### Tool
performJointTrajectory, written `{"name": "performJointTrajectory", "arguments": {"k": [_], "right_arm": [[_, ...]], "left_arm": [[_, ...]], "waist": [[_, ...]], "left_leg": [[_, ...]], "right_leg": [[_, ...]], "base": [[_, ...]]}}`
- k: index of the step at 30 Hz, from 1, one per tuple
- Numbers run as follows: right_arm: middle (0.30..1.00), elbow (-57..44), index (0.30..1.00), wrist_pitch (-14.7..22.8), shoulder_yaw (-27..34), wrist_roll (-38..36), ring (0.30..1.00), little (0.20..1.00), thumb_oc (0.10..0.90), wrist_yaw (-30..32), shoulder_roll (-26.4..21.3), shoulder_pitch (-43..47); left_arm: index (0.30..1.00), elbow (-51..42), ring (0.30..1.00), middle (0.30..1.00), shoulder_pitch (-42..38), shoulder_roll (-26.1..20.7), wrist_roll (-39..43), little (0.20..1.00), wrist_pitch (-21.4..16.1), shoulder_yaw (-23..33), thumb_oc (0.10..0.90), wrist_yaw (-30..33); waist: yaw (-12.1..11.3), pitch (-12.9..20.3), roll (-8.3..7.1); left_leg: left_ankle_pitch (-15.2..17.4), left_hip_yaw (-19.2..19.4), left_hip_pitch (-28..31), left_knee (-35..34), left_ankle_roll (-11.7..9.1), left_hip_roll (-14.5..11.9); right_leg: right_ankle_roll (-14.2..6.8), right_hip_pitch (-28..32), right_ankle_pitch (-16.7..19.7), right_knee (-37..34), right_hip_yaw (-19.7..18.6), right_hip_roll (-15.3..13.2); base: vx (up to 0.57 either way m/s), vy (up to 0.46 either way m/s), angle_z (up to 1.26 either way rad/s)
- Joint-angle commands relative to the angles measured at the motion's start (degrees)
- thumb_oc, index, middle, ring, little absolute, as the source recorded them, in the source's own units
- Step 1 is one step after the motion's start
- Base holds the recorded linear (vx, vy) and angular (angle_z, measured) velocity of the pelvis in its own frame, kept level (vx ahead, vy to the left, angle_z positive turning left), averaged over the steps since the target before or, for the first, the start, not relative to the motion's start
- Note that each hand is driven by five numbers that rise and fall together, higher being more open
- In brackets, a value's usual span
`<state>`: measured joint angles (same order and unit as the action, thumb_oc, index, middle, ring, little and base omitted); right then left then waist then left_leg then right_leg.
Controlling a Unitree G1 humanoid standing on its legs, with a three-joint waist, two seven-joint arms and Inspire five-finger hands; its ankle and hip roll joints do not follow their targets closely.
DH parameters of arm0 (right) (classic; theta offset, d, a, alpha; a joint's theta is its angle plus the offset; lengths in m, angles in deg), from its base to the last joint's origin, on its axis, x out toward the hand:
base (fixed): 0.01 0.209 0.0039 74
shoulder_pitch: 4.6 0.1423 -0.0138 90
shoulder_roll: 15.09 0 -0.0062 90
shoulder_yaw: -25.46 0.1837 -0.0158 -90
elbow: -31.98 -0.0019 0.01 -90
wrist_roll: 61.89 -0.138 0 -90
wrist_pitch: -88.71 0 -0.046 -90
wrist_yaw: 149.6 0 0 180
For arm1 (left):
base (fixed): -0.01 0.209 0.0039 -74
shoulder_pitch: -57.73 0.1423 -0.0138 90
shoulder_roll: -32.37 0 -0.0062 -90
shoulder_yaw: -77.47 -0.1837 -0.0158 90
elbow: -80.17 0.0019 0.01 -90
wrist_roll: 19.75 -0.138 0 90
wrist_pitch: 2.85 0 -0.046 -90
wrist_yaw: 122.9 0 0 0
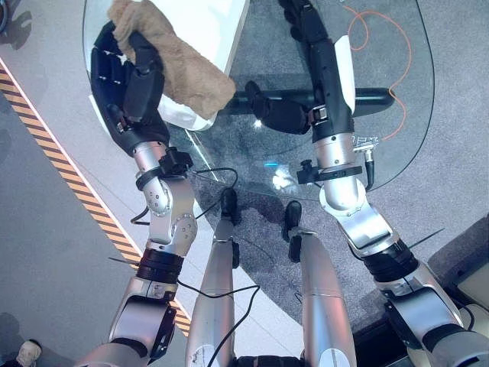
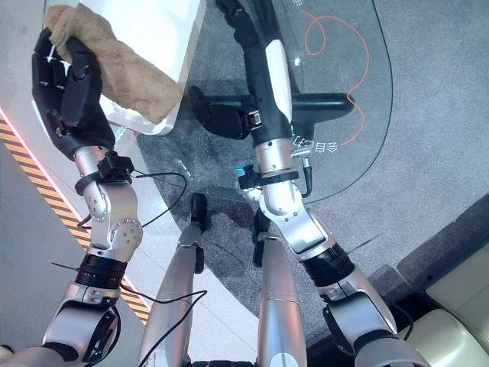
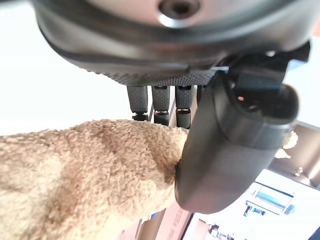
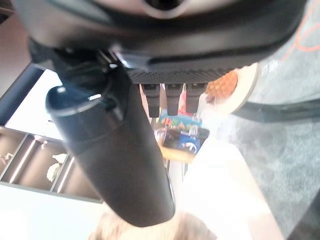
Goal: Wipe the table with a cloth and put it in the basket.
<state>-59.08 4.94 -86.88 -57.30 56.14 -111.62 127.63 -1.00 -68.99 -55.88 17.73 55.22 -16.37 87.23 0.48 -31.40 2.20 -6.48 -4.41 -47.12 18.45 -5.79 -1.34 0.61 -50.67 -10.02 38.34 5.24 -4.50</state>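
A tan fluffy cloth (image 1: 183,69) hangs from my left hand (image 1: 126,84), which is raised at the near left edge of the glass table (image 1: 397,115). The fingers and thumb (image 3: 230,140) are curled round one end of the cloth (image 3: 85,175). The loose end droops in front of a white box-like container (image 2: 164,38) at the table's left side. My right hand (image 1: 302,19) reaches forward over the middle of the glass with relaxed fingers, and its thumb (image 4: 120,150) holds nothing.
Under the oval glass top a black base (image 1: 367,98) stands on grey carpet, and an orange line is drawn on the glass. A yellow-and-black striped line (image 1: 69,176) runs along the floor at the left.
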Motion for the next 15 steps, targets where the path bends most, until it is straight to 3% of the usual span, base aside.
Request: {"name": "performJointTrajectory", "arguments": {"k": [1, 7, 15], "right_arm": [[0.900, -6.81, 0.900, 6.38, 2.13, 2.28, 0.900, 0.900, 0.800, 2.23, 1.40, 7.18], [0.900, -5.42, 0.900, 4.66, 2.39, 2.33, 0.900, 0.900, 0.800, 5.59, 0.82, 7.20], [0.900, 2.13, 0.900, 3.62, 4.49, 3.06, 0.900, 0.900, 0.800, 16.27, -1.31, 5.27]], "left_arm": [[0.300, -4.48, 0.300, 0.300, -9.54, -3.52, -8.01, 0.200, -10.18, 3.24, 0.100, 1.67], [0.300, -1.97, 0.300, 0.300, -10.79, -4.39, -10.78, 0.200, -10.65, 3.45, 0.100, 4.71], [0.300, 3.07, 0.300, 0.300, -12.17, -6.47, -12.93, 0.200, -12.49, 3.64, 0.100, 6.77]], "waist": [[0.34, 1.60, -0.37], [0.69, 1.60, -0.37], [1.42, 1.60, -0.39]], "left_leg": [[8.28, 4.35, 2.25, 6.17, 4.17, 4.24], [8.49, 4.36, 2.02, 6.42, 4.05, 4.12], [8.62, 4.73, 2.45, 5.99, 4.00, 3.76]], "right_leg": [[-1.71, 3.44, 3.55, -8.06, -1.71, 4.55], [-1.70, 3.15, 3.46, -7.92, -2.04, 4.56], [-1.87, 3.36, 3.47, -8.26, -2.31, 4.46]], "base": [[0.00, 0.000, 0.00], [0.00, 0.000, 0.00], [0.00, 0.004, 0.00]]}}
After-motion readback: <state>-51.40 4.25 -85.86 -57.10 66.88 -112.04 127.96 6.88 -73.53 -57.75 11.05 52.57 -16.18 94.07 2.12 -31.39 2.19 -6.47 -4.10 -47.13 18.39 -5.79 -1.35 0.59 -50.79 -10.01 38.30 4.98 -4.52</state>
